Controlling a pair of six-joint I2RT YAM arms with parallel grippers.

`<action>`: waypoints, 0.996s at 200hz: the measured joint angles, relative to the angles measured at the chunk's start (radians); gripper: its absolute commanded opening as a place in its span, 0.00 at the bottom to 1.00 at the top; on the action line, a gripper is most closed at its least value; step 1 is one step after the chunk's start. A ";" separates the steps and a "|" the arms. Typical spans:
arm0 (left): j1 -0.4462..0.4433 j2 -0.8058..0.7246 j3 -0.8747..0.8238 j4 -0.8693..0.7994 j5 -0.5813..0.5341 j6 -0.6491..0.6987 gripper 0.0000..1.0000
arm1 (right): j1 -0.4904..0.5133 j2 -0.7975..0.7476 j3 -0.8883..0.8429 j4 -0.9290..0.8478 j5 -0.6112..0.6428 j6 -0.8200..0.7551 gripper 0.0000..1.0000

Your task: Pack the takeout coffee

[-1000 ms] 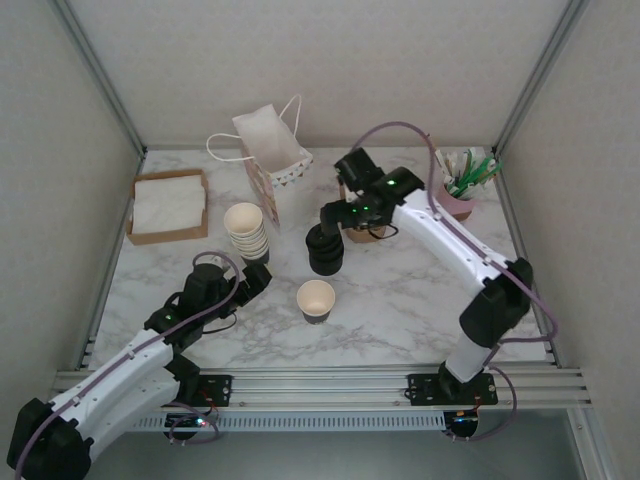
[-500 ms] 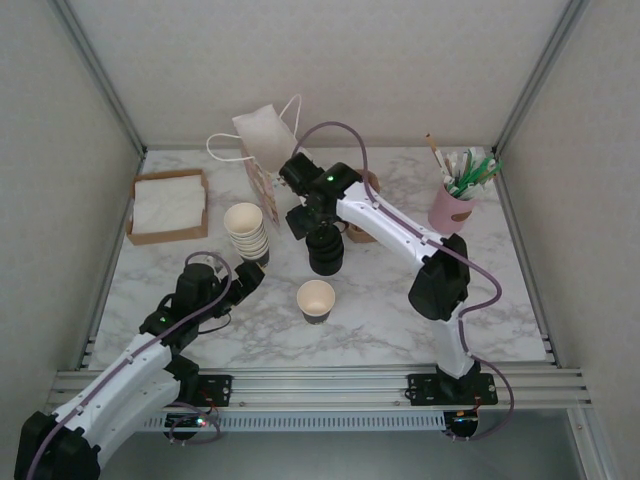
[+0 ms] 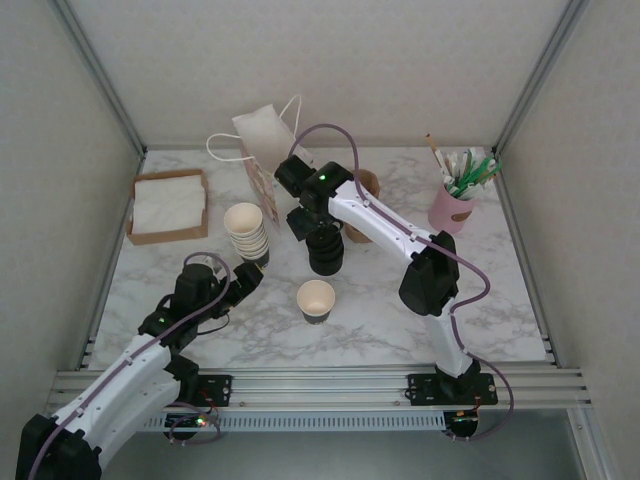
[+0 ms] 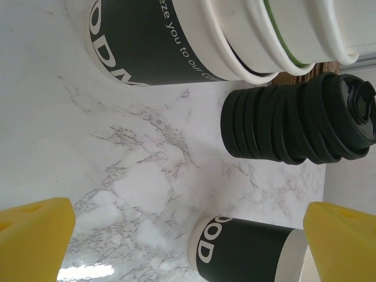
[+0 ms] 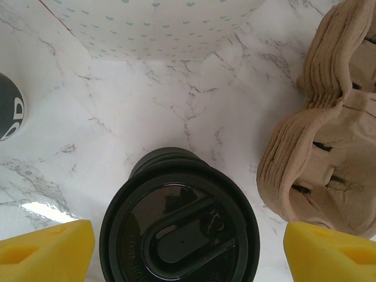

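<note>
task cup [image 3: 316,300] stood alone near the centre of the tabletop [image 3: 380,335], at 6 o'clock from the lid stack [image 3: 326,252]. open top, no lid on it, looked empty.

left fingers [image 4: 32,235] were spread wide with nothing held, hovering at 9 o'clock of the cup and aimed at it. right fingers [image 5: 44,252] were open too, straddling the top lid from above with a gap on at least one side, so not clamped.

handling, my read:
- cup: light and thin-walled, would dent under a hard pinch and tip easily while empty. take it across the dark lower band or just under the rolled rim, where it's stiffest, with a light squeeze.
- lid: stiffer plastic, slick, nested tight, so lifting one could drag the next. grab it by opposite edges of the rim.

counts:
- 1 loose cup
- 1 stack of cups [image 3: 247,230] at 10 o'clock of it, number unclear
- 1 stack of lids, several, ridges too tight to count
- 1 paper bag [image 3: 268,145] at 11
- 1 box of napkins [image 3: 168,205] at 10, farther out
- 1 pink cup of stirrers [image 3: 452,205] at 2
- 1 pile of pulp carriers [image 5: 317,135] at 1 to 2 o'clock of the lids
</note>
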 measured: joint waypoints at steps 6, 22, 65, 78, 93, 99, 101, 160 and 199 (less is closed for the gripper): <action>0.000 -0.002 0.000 0.000 0.000 0.000 1.00 | 0.000 0.000 0.000 0.000 0.000 0.000 0.85; 0.000 -0.008 0.000 -0.001 0.000 0.000 1.00 | 0.000 0.002 0.000 0.000 -0.001 0.000 0.85; 0.000 -0.014 0.000 -0.011 0.000 0.003 1.00 | 0.000 0.023 0.000 0.000 -0.003 0.000 0.85; 0.000 -0.014 0.000 -0.014 0.000 0.004 1.00 | 0.000 0.030 -0.001 0.000 -0.003 0.000 0.85; 0.000 -0.014 0.000 -0.016 0.000 0.007 1.00 | 0.000 0.033 -0.006 0.000 -0.003 0.000 0.85; 0.000 -0.014 0.000 -0.016 -0.001 0.007 1.00 | 0.000 0.033 -0.007 0.000 -0.003 0.000 0.85; 0.000 -0.014 0.000 -0.016 -0.001 0.007 1.00 | 0.000 0.033 -0.007 0.000 -0.003 0.000 0.85; 0.000 -0.012 0.000 -0.016 -0.001 0.014 1.00 | 0.000 0.033 -0.026 0.000 -0.002 0.001 0.84; 0.000 -0.012 0.000 -0.016 -0.001 0.014 1.00 | 0.000 0.033 -0.033 0.001 -0.003 0.003 0.83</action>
